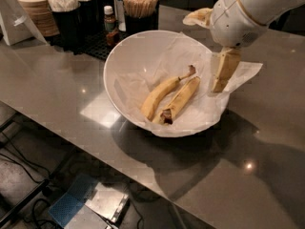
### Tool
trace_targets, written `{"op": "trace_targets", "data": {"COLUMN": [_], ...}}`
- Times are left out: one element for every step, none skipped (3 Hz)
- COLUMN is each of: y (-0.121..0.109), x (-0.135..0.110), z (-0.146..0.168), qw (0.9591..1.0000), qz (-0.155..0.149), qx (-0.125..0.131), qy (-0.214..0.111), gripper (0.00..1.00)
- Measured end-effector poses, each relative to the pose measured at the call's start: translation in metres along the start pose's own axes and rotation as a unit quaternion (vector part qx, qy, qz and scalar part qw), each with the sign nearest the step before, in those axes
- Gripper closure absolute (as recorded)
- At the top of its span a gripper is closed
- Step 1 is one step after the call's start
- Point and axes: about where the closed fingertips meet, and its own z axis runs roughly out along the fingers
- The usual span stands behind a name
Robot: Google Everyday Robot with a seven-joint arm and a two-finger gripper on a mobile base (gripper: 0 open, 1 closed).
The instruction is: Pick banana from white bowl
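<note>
**Claw at the bowl's right edge, banana lying inside**

We see the gripper hanging from the white arm at the right side of the white bowl. It points down over the crinkled paper sheet that lines the bowl and spills out past its right rim. The claw is open. Nothing shows in its grasp, and whether its tip touches the paper is unclear to us.

The banana lies in the bottom of the bowl on the paper. It is the straighter, duller one, and its dark, mushy end points toward the near rim. Just to its left, and touching it along part of its length, lies a second banana. That one is brighter and more curved, with a thin brown stem reaching up and to the right. The gripper stands to the right of both fruits and apart from them, with a strip of bare paper between it and the banana.

The bowl sits on a grey, glossy counter. Behind the bowl, along the far edge, we make out a cup of wooden sticks, a small bottle, dark holders with white contents, and a stack of pale lids. In front of the counter, lower down, cables and a flat blue-and-grey object lie on the floor
</note>
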Motion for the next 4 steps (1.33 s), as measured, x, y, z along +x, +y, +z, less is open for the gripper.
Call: {"op": "trace_targets", "data": {"y": [0.0, 0.026, 0.028, 0.027], "x": [0.0, -0.008, -0.009, -0.019], "z": [0.021, 0.03, 0.031, 0.031], "qw": [0.9966, 0.9854, 0.9829, 0.9808], "qz": [-0.062, -0.143, -0.158, -0.17], "qx": [-0.026, -0.074, -0.076, -0.08], "qy": [-0.049, -0.056, -0.058, -0.053], "gripper": [0.0, 0.0, 0.0, 0.0]}}
